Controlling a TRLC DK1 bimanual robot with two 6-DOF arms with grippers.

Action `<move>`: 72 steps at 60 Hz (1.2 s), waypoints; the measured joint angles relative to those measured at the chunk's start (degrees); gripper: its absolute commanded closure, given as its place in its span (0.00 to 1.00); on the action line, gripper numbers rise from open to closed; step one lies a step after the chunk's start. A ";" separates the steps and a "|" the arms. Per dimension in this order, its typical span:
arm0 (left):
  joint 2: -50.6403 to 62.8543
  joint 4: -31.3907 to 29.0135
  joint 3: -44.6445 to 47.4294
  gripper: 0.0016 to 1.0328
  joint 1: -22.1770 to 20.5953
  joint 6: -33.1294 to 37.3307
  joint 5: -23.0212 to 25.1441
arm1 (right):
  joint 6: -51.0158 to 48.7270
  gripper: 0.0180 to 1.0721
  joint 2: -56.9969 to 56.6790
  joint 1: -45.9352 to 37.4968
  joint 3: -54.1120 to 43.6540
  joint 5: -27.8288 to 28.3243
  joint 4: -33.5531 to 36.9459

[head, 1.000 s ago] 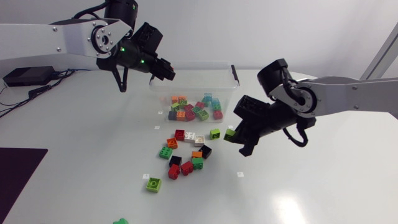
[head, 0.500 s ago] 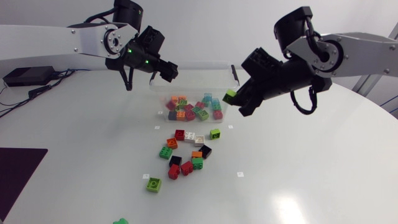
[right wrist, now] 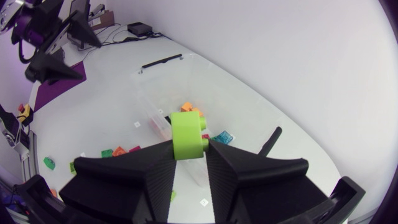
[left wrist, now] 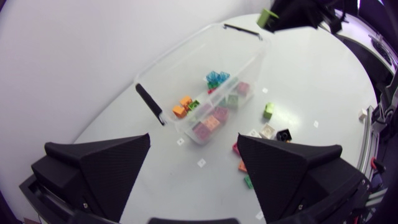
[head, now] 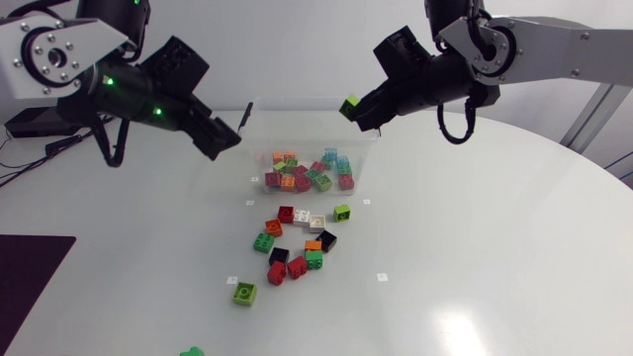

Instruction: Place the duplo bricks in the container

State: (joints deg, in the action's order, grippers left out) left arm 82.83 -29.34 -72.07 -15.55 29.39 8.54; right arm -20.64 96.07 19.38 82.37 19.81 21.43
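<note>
Hovering above the container (head: 369, 158), the right end effector (head: 356, 109) pinches a lime brick (right wrist: 187, 134); the left end effector (left wrist: 194, 140) gapes wide, empty. About a dozen stored bricks (head: 307, 178) lie inside, while roughly as many loose bricks (head: 297, 267) wait on the surface (head: 495, 257).

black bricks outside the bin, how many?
2. One black brick right of an orange brick in the loose pile; the other above a red brick. More could hide under others.
</note>
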 measured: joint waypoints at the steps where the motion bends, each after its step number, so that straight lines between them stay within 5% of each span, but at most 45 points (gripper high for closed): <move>1: -0.46 -0.44 0.74 0.05 0.04 0.66 0.00 | 0.15 0.74 0.28 0.00 0.31 -0.02 -0.22; 19: -4.85 -10.99 11.61 0.05 -0.09 9.49 -0.04 | 4.04 0.74 6.54 0.00 5.07 -1.70 -3.63; 48: -9.07 -20.59 23.71 0.05 -8.07 15.13 -6.10 | 7.02 0.73 17.59 0.17 15.43 -6.60 -5.07; 59: -10.40 -23.04 27.96 0.05 -14.29 13.70 -7.50 | 7.41 0.59 23.19 0.46 23.23 -9.55 -4.37; 68: -10.78 -24.28 32.13 0.05 -21.11 10.05 -7.56 | 7.65 0.14 26.47 0.66 28.55 -10.80 -1.86; 72: -11.34 -24.83 33.38 0.05 -22.64 8.94 -7.58 | 7.82 0.05 26.49 0.68 28.59 -11.10 -1.53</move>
State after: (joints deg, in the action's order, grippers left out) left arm 71.48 -54.17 -38.70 -38.20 38.33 0.95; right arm -12.82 122.56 20.05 110.96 8.71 19.90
